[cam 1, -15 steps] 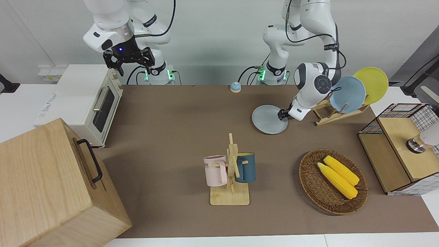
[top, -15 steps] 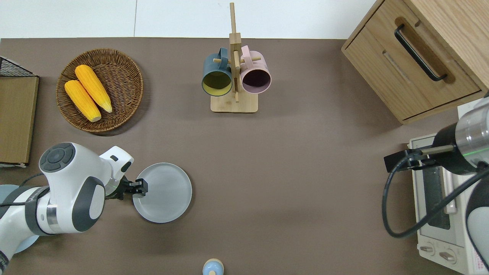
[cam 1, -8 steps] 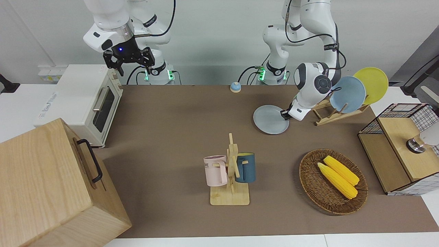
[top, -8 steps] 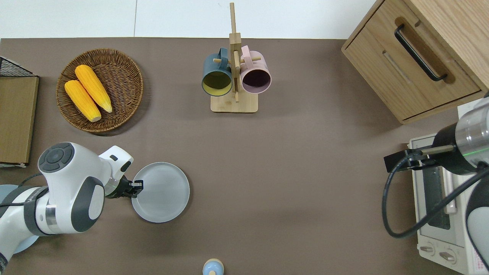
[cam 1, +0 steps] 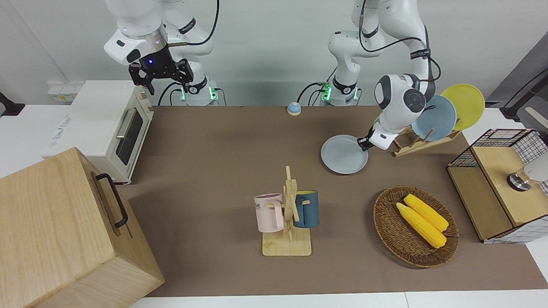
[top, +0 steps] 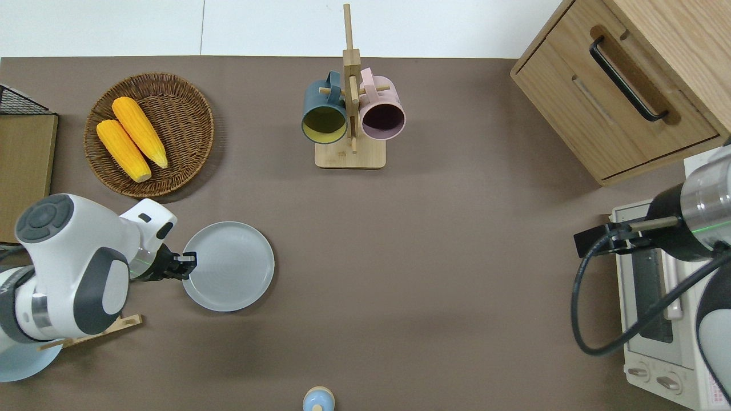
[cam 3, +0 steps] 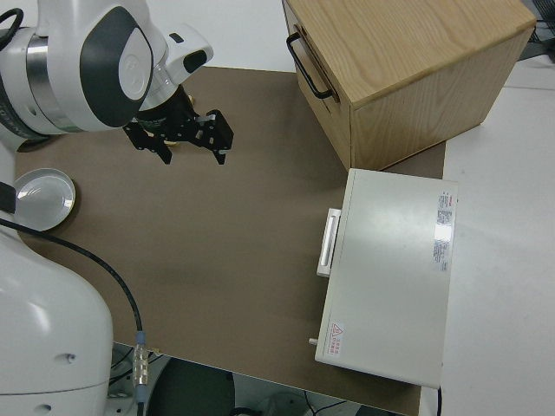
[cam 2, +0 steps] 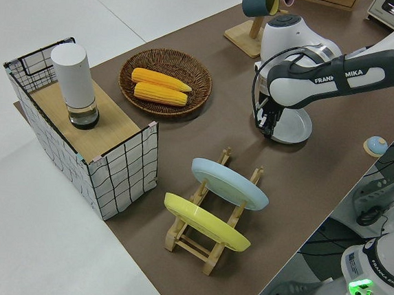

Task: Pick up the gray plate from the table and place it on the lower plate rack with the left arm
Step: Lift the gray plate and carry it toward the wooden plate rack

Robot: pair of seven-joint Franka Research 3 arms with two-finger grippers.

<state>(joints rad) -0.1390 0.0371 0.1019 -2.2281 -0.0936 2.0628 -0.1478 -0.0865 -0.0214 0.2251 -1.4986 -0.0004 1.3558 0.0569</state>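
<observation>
The gray plate (cam 1: 343, 155) is gripped at its rim by my left gripper (cam 1: 364, 144), which is shut on it and holds it low over the brown table (cam 1: 222, 154). The overhead view shows the plate (top: 228, 266) with the gripper (top: 185, 266) at the edge toward the left arm's end. It also shows in the left side view (cam 2: 293, 125). The lower plate rack (cam 1: 406, 147) stands beside the plate, toward the left arm's end, and bears a sky-blue plate (cam 1: 434, 118) and a yellow plate (cam 1: 464, 105). My right gripper (cam 1: 168, 84) is parked and open.
A wooden mug stand (cam 1: 287, 214) with two mugs stands mid-table. A wicker basket with corn (cam 1: 415, 226) and a wire crate (cam 1: 501, 184) lie toward the left arm's end. A toaster oven (cam 1: 107, 128) and wooden cabinet (cam 1: 64, 231) fill the right arm's end. A small blue bell (cam 1: 293, 108) sits near the robots.
My left gripper has carried the gray plate toward the left arm's end of the table and a little farther from the robots. The right arm has not moved.
</observation>
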